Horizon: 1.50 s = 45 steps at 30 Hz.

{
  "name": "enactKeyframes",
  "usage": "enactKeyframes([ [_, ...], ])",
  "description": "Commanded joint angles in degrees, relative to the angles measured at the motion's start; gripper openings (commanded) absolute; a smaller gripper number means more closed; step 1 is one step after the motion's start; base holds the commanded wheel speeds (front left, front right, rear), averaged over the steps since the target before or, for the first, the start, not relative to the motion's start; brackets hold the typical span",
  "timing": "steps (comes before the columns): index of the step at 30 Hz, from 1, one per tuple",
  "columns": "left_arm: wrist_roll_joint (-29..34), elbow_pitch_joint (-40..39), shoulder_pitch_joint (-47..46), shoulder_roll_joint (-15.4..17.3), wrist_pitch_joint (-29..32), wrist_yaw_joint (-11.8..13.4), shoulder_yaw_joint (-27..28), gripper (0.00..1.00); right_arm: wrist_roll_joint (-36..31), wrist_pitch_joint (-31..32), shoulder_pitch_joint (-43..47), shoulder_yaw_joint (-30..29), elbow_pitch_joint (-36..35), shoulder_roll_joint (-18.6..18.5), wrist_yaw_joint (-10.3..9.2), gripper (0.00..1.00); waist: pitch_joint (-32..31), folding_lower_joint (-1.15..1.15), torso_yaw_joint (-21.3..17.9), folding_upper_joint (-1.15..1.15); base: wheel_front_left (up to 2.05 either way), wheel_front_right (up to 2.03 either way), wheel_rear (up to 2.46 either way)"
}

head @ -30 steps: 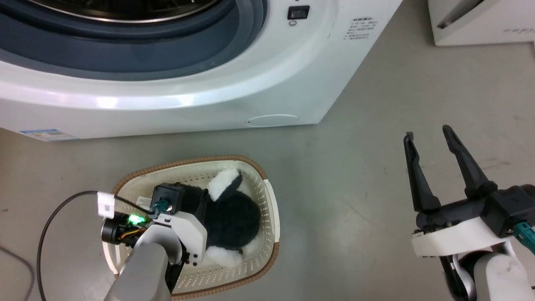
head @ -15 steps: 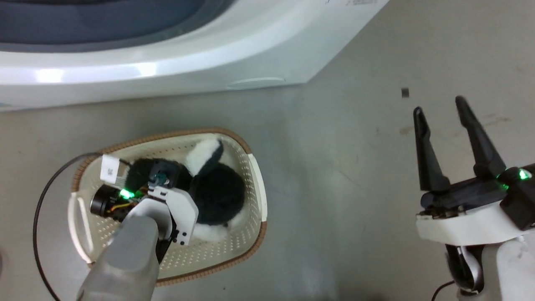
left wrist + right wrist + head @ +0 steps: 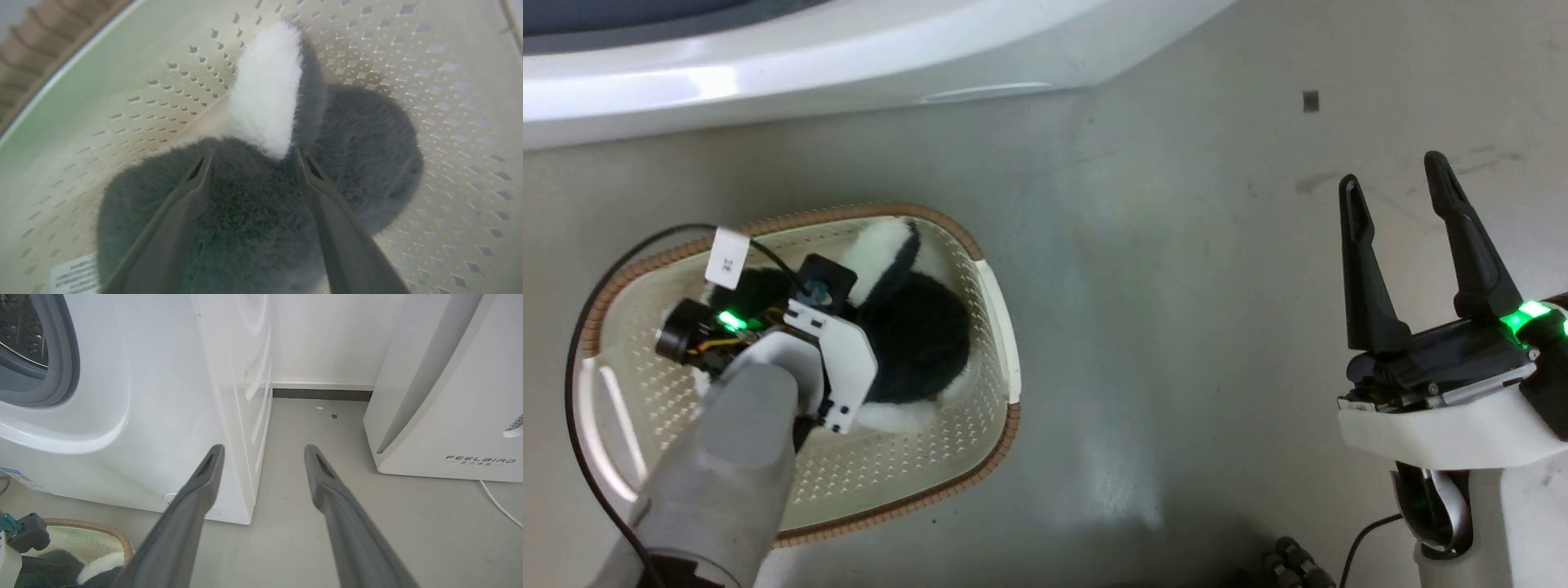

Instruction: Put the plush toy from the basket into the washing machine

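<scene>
The plush toy (image 3: 923, 343) lies in the cream basket (image 3: 1001, 425) on the floor, black fur with white patches. My left wrist hangs over its left half. In the left wrist view my left gripper (image 3: 253, 161) is open, its two fingers pressed down into the black fur (image 3: 245, 212) on either side, just below a white patch (image 3: 265, 90). The washing machine (image 3: 768, 73) stands behind the basket; its grey seal (image 3: 61, 355) and steel drum (image 3: 20, 330) show in the right wrist view. My right gripper (image 3: 1392, 170) hovers open over bare floor at the right, holding nothing.
The white FEELBIRD appliance (image 3: 449, 416) stands right of the washer, a strip of floor between them. A white cord (image 3: 498, 502) trails from it. A black cable (image 3: 572, 392) loops round the basket's left end. A label tag (image 3: 73, 273) lies beside the toy's black fur.
The head camera has tipped down, so the washer's opening has slid out of the top of the picture. My left wrist has stayed over the toy in the basket. The right gripper is still open.
</scene>
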Motion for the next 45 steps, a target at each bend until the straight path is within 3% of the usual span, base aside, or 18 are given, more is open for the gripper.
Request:
enactKeyframes([
  [1, 0.53, 1.67, -2.07, 0.66, 0.21, -0.27, -0.89, 1.0, 0.46, -0.67, -1.23, 0.15, -0.38, 0.12, -0.05, 1.0, 1.12, 0.0, -0.76, 0.0, 0.0, 0.0, 0.0],
  [13, 2.17, 6.7, -7.55, 2.42, 6.67, 0.77, -5.55, 1.0, 1.94, -1.66, -2.13, 1.19, -1.13, 0.13, -0.05, 1.0, 5.17, 0.0, -2.95, 0.0, 0.0, 0.0, 0.0],
  [14, 1.89, 6.72, -7.14, 2.82, 9.46, 0.98, -5.7, 0.94, 1.93, -1.66, -2.03, 1.14, -1.14, 0.13, -0.05, 1.0, 5.09, 0.0, -3.04, 0.0, 0.0, 0.0, 0.0],
  [15, 1.56, 6.72, -6.86, 2.89, 9.71, 0.83, -5.59, 0.0, 1.91, -1.66, -2.0, 1.13, -1.06, 0.13, -0.05, 1.0, 4.93, 0.0, -3.06, 0.0, 0.0, 0.0, 0.0],
  [19, 0.21, 6.73, -5.38, 3.1, 9.01, 0.1, -5.27, 0.0, 1.98, -1.66, -1.9, 1.04, -0.78, 0.13, -0.05, 1.0, 3.81, 0.0, -2.9, 0.0, 0.0, 0.0, 0.0],
  [27, -2.07, 6.74, -2.49, 2.58, 1.11, 0.31, -4.48, 0.0, 1.74, -1.66, -1.91, 1.23, 0.25, 0.13, -0.05, 1.0, -0.63, 0.0, -1.53, 0.0, 0.0, 0.0, 0.0],
  [36, -6.4, 6.7, 3.21, 0.68, -8.17, -0.08, -2.16, 0.0, 1.65, -1.66, -0.75, 0.52, 2.97, 0.13, -0.05, 1.0, -11.19, 0.0, 0.93, 0.0, 0.0, 0.0, 0.0],
  [45, -8.85, -0.73, 10.7, -0.01, -10.23, 0.73, -0.68, 0.0, 1.18, -1.66, 2.3, -0.66, 5.27, 0.13, -0.05, 1.0, -21.38, 0.0, 4.08, 0.0, 0.0, 0.0, 0.0],
])
